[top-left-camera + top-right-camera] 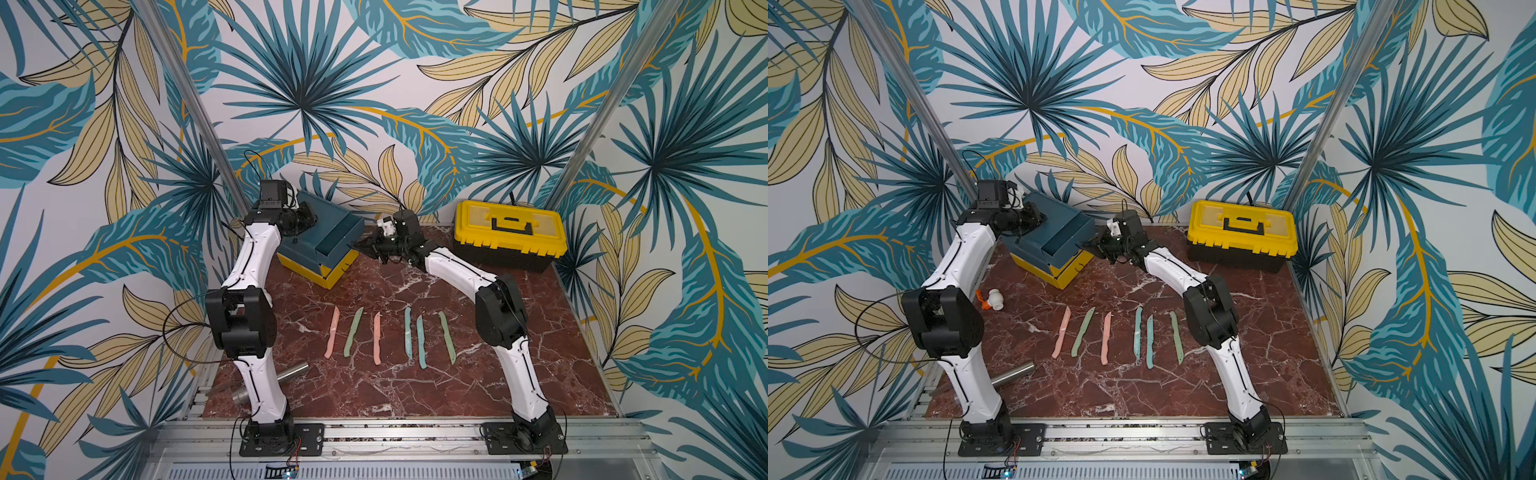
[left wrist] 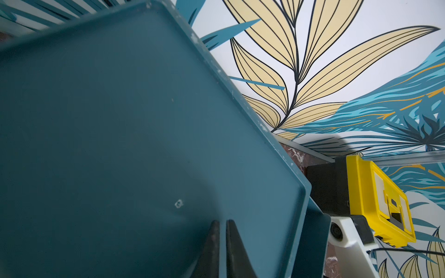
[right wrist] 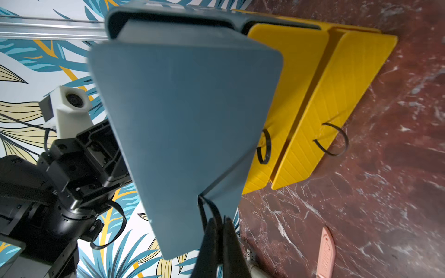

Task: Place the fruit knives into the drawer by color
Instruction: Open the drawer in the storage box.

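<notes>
Nearest, by L arm base, steel cylinder (image 1: 293, 372) lies on the marble worktop (image 1: 415, 395). Mid-worktop, six fruit knives lie in a row, L to R: pink knife (image 1: 332, 332), green knife (image 1: 353, 332), 2nd pink knife (image 1: 377, 338), teal knife (image 1: 408, 332), 2nd teal knife (image 1: 421, 341) just beside it, 2nd green knife (image 1: 447, 337). Further back on L, drawer chest (image 1: 320, 203): teal drawer (image 1: 338, 241) stands pulled out, bare teal floor showing; two yellow drawers (image 3: 296, 96) below it. R claw (image 3: 222, 221) is clamped tight on teal drawer's black ring pull (image 3: 209, 207). L claw (image 2: 222, 225) is closed, gripping nothing, tips on casing top. Back R, yellow toolbox (image 1: 509, 232), lid down, contents hidden
</notes>
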Motion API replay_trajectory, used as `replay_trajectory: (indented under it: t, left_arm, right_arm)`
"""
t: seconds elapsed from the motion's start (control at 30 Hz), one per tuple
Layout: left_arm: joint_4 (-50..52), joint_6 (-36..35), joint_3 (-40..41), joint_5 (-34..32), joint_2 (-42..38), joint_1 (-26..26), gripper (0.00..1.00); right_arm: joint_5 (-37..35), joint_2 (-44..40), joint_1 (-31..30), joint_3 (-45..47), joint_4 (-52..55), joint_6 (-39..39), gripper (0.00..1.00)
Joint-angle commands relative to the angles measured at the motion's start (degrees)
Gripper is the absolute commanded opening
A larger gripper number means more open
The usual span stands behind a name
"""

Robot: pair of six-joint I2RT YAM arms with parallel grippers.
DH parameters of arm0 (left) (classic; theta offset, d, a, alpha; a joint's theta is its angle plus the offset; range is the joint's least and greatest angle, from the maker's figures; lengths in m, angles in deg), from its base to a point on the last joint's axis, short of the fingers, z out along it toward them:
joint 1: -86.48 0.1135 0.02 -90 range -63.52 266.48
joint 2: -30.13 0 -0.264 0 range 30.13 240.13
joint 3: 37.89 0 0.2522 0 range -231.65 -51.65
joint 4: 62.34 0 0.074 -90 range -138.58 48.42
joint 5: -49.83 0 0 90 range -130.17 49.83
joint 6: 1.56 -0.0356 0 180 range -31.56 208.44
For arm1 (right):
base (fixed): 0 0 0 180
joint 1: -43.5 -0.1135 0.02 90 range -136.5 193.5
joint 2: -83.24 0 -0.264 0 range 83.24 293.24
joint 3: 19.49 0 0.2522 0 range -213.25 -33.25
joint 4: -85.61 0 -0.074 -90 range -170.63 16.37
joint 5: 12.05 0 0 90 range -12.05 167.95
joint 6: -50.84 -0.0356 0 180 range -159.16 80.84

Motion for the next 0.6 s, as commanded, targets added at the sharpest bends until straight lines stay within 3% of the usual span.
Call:
replay_trajectory:
  t: [0.0,0.27,0.57]
  left_arm:
    - [9.26,-0.02,3.48,-3.04,2.48,1.19,0.11]
    - [9.26,-0.19,3.65,-2.7,2.44,1.21,0.11]
    - [9.0,0.07,4.07,-2.48,2.25,1.21,0.11]
  right_arm:
    - [1.82,-3.73,0.06,4.32,-0.45,2.46,0.0]
    - [1.69,-8.81,1.54,10.69,-0.05,4.1,0.0]
    - [1.74,-11.73,2.73,11.34,4.79,7.4,0.0]
